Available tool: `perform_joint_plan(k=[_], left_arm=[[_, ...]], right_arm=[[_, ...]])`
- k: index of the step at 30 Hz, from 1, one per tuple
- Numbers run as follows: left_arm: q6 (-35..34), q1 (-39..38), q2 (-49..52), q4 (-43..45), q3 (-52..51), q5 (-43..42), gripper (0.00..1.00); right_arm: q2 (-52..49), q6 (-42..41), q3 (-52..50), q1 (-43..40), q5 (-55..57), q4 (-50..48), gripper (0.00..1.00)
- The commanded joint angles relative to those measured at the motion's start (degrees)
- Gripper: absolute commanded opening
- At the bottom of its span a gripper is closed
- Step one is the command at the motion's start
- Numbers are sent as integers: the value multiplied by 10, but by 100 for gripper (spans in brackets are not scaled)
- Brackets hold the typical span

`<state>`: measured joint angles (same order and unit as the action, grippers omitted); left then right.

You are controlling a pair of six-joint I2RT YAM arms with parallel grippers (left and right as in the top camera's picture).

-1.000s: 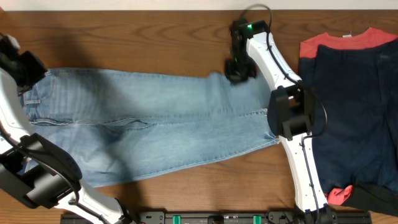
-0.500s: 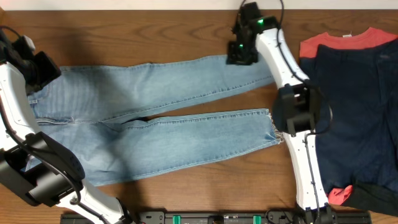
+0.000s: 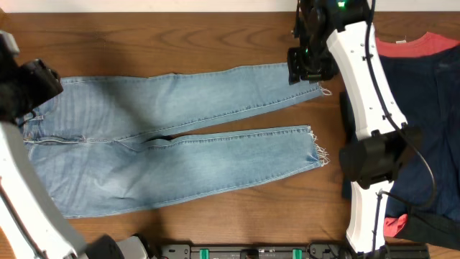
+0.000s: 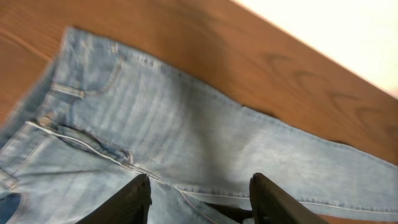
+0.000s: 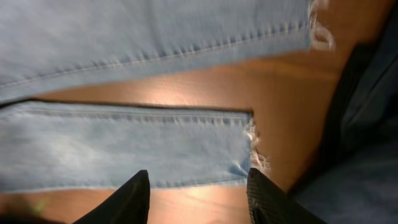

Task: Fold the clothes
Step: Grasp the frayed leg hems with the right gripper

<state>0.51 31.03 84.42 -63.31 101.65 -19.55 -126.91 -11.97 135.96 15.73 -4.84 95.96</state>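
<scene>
The light-blue jeans (image 3: 165, 144) lie flat on the wooden table, waist at the left, both legs spread apart towards the right with frayed hems (image 3: 316, 151). My left gripper (image 3: 32, 83) hovers open and empty above the waist; its wrist view shows the waistband at the left and the crotch seam (image 4: 124, 155) between the fingers (image 4: 199, 199). My right gripper (image 3: 309, 65) is open and empty above the far leg's hem; its wrist view shows both legs and the near frayed hem (image 5: 252, 149) above its fingers (image 5: 199, 196).
A pile of dark navy clothing (image 3: 424, 129) on a red shirt (image 3: 402, 47) lies at the right, next to the jeans' hems. The table's far edge runs along the top.
The far leg was pulled apart from the near leg and laid down. My right gripper let go and rose to the right. My left gripper lifted off the waist.
</scene>
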Motion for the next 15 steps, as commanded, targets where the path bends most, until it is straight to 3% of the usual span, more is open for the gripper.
perform_joint_plan(k=[1,8,15], left_arm=[[5,1,-12,-14,3,-3,56],[5,1,-32,-30,3,-3,56],[5,1,-34,-31,3,-4,57]], right_arm=[[-40,-14,-110,-3,14,-32,46],[-21,-12,-251,3,2,-25,34],[153,-8,-376,64,21,-69,35]])
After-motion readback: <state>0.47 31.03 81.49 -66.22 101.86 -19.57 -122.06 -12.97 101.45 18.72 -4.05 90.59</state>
